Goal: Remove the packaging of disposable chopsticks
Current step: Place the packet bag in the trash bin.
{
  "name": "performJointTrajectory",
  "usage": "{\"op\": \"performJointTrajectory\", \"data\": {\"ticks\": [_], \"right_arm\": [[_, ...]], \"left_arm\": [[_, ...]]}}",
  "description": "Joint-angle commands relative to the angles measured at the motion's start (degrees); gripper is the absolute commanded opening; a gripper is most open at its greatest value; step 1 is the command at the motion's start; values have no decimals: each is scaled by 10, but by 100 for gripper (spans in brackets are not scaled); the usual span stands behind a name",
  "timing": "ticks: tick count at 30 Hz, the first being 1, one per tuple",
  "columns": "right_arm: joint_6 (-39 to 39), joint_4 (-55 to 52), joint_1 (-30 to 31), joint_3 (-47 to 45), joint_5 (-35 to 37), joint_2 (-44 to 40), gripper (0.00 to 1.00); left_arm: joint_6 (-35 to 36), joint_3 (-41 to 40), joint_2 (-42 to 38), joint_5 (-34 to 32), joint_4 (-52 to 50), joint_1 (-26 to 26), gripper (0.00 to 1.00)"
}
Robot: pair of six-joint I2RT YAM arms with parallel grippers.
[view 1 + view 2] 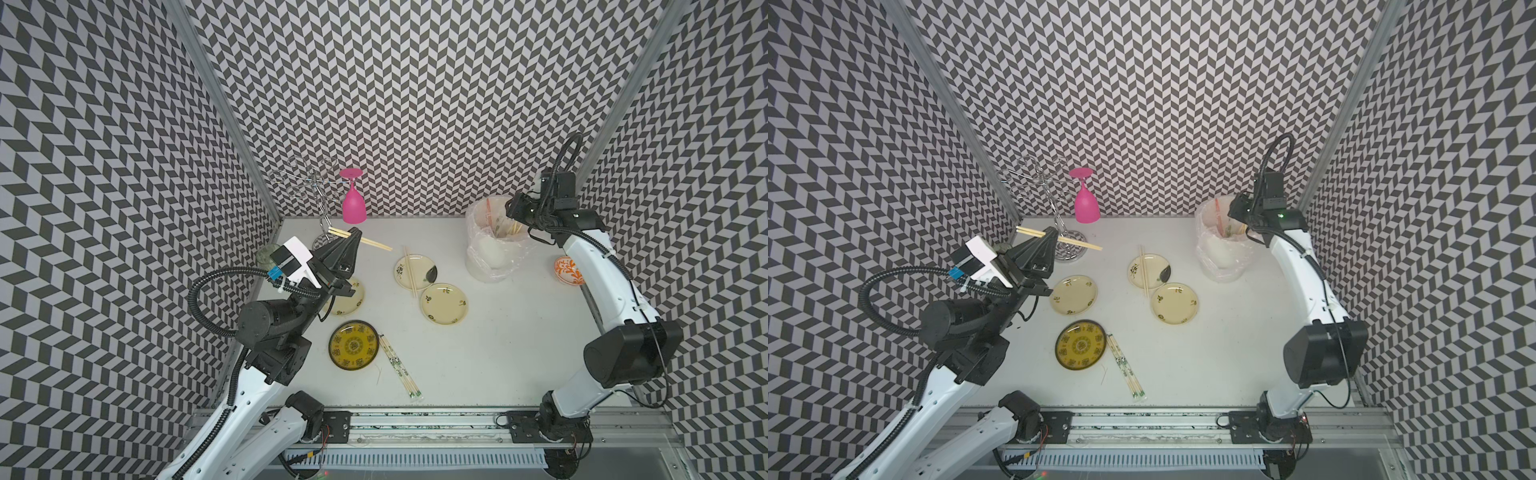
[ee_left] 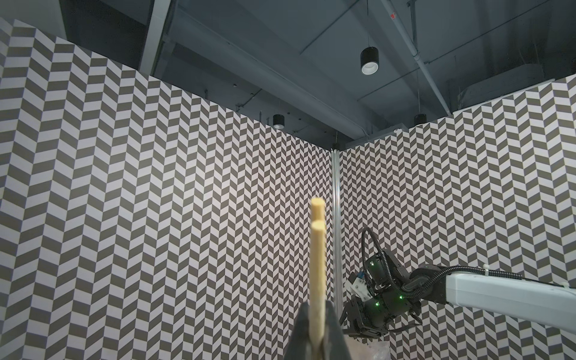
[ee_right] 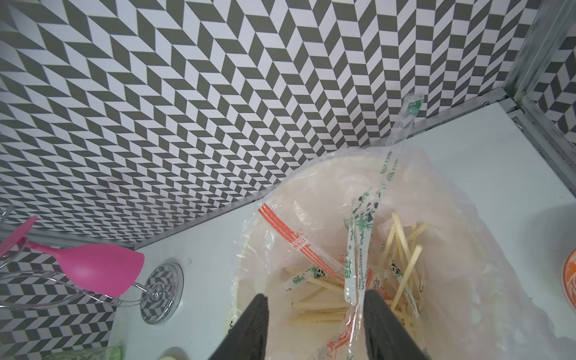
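Grips a bare pair of chopsticks point(image 1: 376, 244) in the tightly closed left gripper point(image 1: 356, 232), raised over the table point(image 1: 478, 353) by the glass rack point(image 1: 322, 205), sticks jutting out either side of the jaws; holds the right gripper point(image 3: 314, 300) over the lined bin point(image 1: 478, 266), jaws well apart and gripping nothing, a green-printed sleeve point(image 3: 358, 249) leaning on one finger and standing up out of the bin. Has a wrapped pair point(image 1: 400, 368) lying flat just beside the dark plate point(image 1: 353, 345); another bare pair point(image 1: 409, 268) across a cream plate point(image 1: 422, 264).

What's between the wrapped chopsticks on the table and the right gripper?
A pale plate, then the lined bin below the right gripper, in both top views.
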Motion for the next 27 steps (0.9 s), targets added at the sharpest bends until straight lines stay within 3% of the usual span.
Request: {"op": "performJointTrajectory", "data": {"ticks": [1, 4, 13, 20, 24, 27], "right_arm": [[-11, 20, 0, 10, 55, 4, 49], [-5, 27, 0, 24, 60, 35, 41], [17, 34, -5, 69, 46, 100, 40], [16, 37, -8, 59, 63, 97, 24], [11, 45, -11, 40, 52, 78, 2], [-2, 43, -11, 42, 29, 63, 0]], "left_arm": [[-23, -5, -5, 16, 25, 14, 0], [-30, -8, -3, 20, 28, 23, 0], [-35, -12, -4, 27, 30, 40, 0], [-38, -14, -1, 30, 31, 42, 0], [-40, -15, -1, 30, 33, 43, 0], [-41, -16, 1, 32, 35, 42, 0]]}}
